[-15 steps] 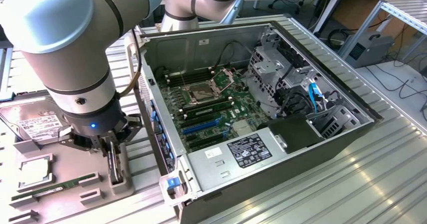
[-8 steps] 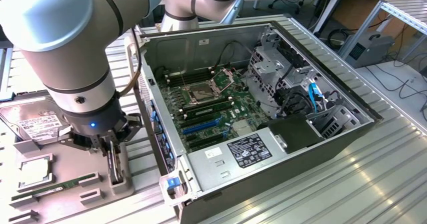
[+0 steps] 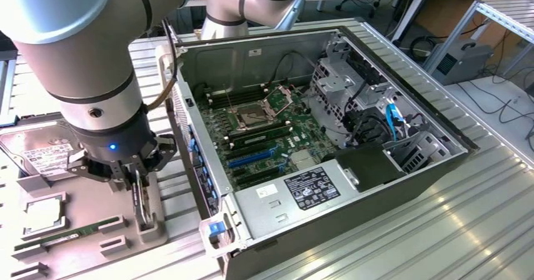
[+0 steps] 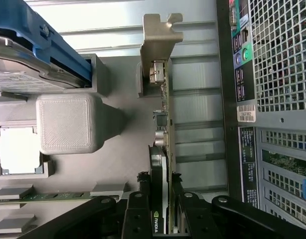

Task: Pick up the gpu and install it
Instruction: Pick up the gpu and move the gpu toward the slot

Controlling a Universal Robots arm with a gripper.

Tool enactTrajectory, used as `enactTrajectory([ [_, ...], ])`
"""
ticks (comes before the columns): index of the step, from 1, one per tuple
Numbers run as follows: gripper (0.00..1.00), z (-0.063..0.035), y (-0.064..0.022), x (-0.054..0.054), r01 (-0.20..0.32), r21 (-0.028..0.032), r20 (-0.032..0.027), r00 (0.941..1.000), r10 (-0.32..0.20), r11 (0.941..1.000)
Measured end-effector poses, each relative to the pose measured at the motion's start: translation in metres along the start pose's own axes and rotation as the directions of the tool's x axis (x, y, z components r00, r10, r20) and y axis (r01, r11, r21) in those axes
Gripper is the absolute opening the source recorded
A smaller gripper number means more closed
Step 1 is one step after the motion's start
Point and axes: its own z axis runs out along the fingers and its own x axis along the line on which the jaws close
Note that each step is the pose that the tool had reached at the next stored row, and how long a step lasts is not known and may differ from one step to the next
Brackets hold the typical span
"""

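The gpu (image 3: 144, 204) stands on edge in a grey holder (image 3: 152, 229) on the parts tray, at the exterior view's left of the open computer case (image 3: 434, 130). My gripper (image 3: 137, 181) hangs straight down over the card. In the wrist view the gpu (image 4: 161, 124) runs edge-on away from me, its silver bracket (image 4: 160, 42) at the far end. My gripper (image 4: 158, 211) has a black finger (image 4: 137, 211) pressed against each side of the card's near end. The card's lower edge still sits in the holder.
On the grey tray (image 3: 92, 199) lie a silver hard drive (image 3: 37, 147), a square processor (image 3: 42, 212) and a green memory stick (image 3: 65, 235). The case's motherboard (image 3: 276, 130) has blue card slots (image 3: 250, 159). The case's perforated rear wall (image 4: 277, 74) is close beside the card.
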Motion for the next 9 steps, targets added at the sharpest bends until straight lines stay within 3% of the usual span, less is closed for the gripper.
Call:
enactTrajectory([
  [5, 0.27, -0.02, 0.0011, -0.002, 0.0, -0.0001, 0.0001, 1.0, 0.0, 1.0],
  [9, 0.27, -0.0306, 0.0017, -0.003, 0.0, -0.0002, 0.0001, 1.0, 0.0, 1.0],
])
